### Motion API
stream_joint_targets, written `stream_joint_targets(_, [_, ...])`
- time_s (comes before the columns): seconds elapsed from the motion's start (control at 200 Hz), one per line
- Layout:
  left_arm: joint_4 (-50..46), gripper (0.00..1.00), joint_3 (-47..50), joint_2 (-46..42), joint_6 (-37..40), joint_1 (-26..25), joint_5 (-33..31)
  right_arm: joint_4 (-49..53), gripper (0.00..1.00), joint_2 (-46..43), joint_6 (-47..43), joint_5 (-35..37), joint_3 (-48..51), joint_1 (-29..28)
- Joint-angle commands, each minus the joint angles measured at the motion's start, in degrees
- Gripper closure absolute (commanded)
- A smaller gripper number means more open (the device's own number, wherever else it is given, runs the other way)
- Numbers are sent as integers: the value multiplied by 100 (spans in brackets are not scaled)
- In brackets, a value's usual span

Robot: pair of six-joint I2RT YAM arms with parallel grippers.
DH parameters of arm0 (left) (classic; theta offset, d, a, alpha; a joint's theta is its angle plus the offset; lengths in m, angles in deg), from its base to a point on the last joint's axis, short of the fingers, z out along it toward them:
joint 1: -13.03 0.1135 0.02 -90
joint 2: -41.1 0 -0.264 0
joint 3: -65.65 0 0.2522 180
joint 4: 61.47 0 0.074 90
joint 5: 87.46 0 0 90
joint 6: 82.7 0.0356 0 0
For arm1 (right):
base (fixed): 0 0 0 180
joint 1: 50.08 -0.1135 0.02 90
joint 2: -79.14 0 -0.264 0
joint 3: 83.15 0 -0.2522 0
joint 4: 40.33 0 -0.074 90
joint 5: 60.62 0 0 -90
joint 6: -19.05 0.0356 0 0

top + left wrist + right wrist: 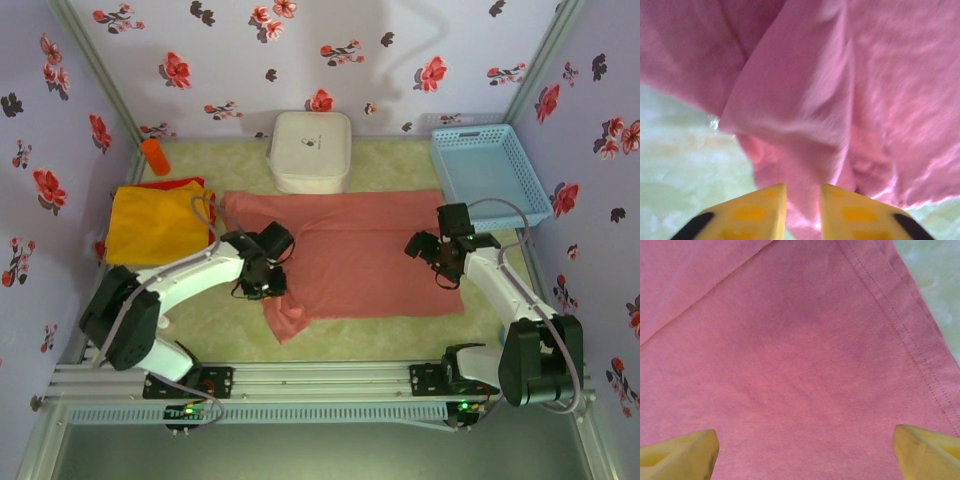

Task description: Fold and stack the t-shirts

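I see the salmon-pink t-shirt spread flat mid-table, just in front of the white box. Left claw is almost pressed together, empty above the pink cloth at the shirt's left edge, where the fabric is bunched. Right claw is spread wide over the shirt's right side near the stitched hem, gripping nothing. Yellow-orange t-shirt lies far left, with the red t-shirt peeking out at its back edge. Light blue basket sits back right.
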Motion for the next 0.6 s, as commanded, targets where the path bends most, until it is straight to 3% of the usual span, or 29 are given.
stream_joint_targets(0.0, [-293,65,476,-468,-99,-94,286,-33,10,97,14,-61,-25,45])
stream_joint_targets(0.205, [252,62,1105,-695,-639,-194,368,-156,10,144,95,-137,37,45])
stream_joint_targets(0.595, [998,68,860,415,-874,-514,429,-60,10,151,7,-115,-16,45])
